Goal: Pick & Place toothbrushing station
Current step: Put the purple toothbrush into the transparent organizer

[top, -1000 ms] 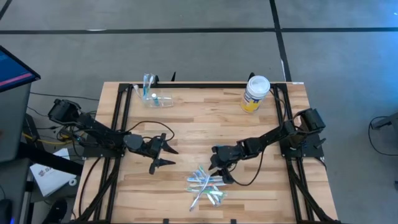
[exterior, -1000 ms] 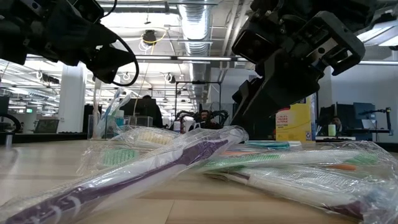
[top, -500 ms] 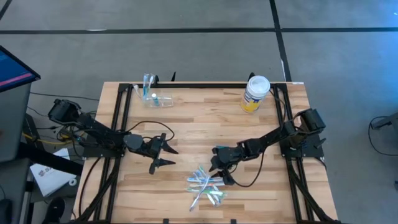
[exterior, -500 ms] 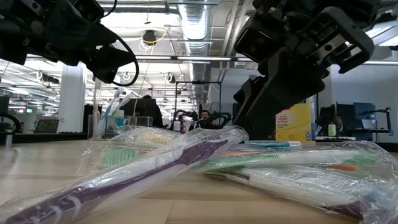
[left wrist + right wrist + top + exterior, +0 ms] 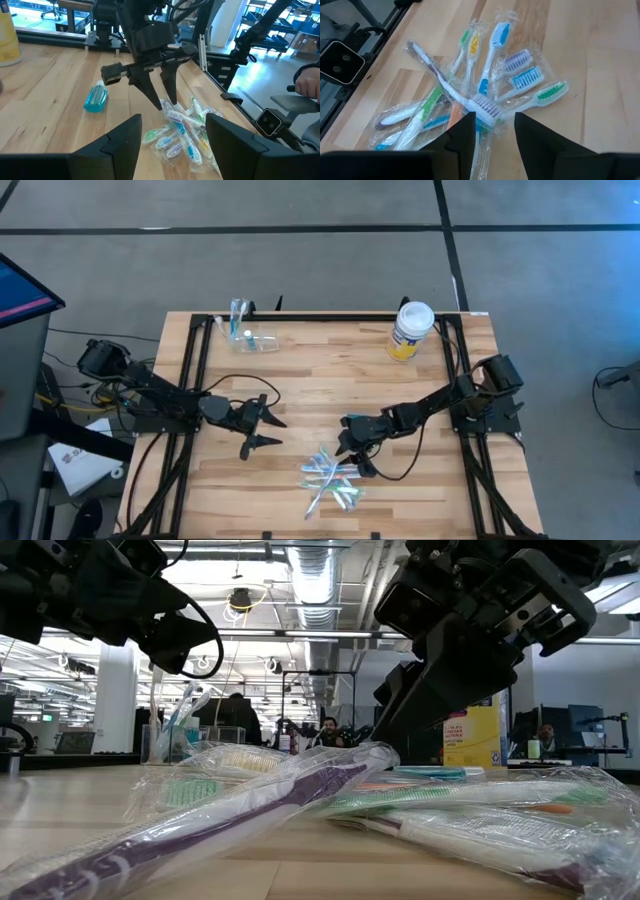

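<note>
Most of the job looks undone. The wrapped toothbrushes [image 5: 330, 478] lie in a loose heap on the tabletop [image 5: 320, 375] near its front edge, none lifted, while the clear cup [image 5: 243, 335] sits well apart at the far left corner (it already seems to hold a brush or two, though that is hard to confirm). The right claw [image 5: 352, 453] hangs just above the heap with its fingers spread, pinching nothing, so I judge a first grasp is about to be tried. The left claw [image 5: 265, 430] waits over bare wood to the left, also spread and empty. A small blue bottle [image 5: 96, 97] lies on its side near the pile, unmoved. The yellow-labelled jar [image 5: 410, 330] stands apart.
</note>
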`<state>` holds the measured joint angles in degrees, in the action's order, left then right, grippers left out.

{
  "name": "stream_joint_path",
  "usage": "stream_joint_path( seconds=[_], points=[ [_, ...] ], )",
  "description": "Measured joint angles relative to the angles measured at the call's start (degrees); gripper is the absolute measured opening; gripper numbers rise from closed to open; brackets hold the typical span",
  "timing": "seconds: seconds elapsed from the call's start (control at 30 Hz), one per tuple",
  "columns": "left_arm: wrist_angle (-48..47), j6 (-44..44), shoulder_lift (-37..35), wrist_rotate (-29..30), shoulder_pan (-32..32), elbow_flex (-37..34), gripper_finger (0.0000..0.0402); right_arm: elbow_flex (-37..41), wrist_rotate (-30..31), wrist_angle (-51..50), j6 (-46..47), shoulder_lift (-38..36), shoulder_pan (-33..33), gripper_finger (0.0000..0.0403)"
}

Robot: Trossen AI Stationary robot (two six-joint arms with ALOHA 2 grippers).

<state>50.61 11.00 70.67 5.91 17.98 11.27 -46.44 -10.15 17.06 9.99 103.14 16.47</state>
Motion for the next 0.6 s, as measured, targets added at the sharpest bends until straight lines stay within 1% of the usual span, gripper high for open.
stream_joint_path(
  seconds=[0.13,0.2,0.3,0.4,0.6],
  points=[
    [0.02,0.00,-0.02,-0.02,0.00,0.00,0.0213,-0.72,-0.52,2.64,0.14,4.12,-0.02,0.0128],
    [0.05,0.01,-0.02,-0.02,0.00,0.00,0.0213,-1.80,-0.78,1.98,0.16,6.09,-0.16,0.0129],
    [0.09,0.00,-0.02,-0.04,-0.02,-0.02,0.0213,-3.79,-4.21,1.00,0.16,7.82,-0.91,0.0130],
    [0.09,0.00,-0.02,-0.11,-0.02,-0.02,0.0213,-4.83,-8.02,0.72,0.23,7.97,-1.65,0.0127],
    [0.09,0.00,-0.02,-0.11,-0.02,-0.02,0.0213,-5.35,-8.26,-1.45,0.32,7.29,-1.90,0.0115]
  ],
)
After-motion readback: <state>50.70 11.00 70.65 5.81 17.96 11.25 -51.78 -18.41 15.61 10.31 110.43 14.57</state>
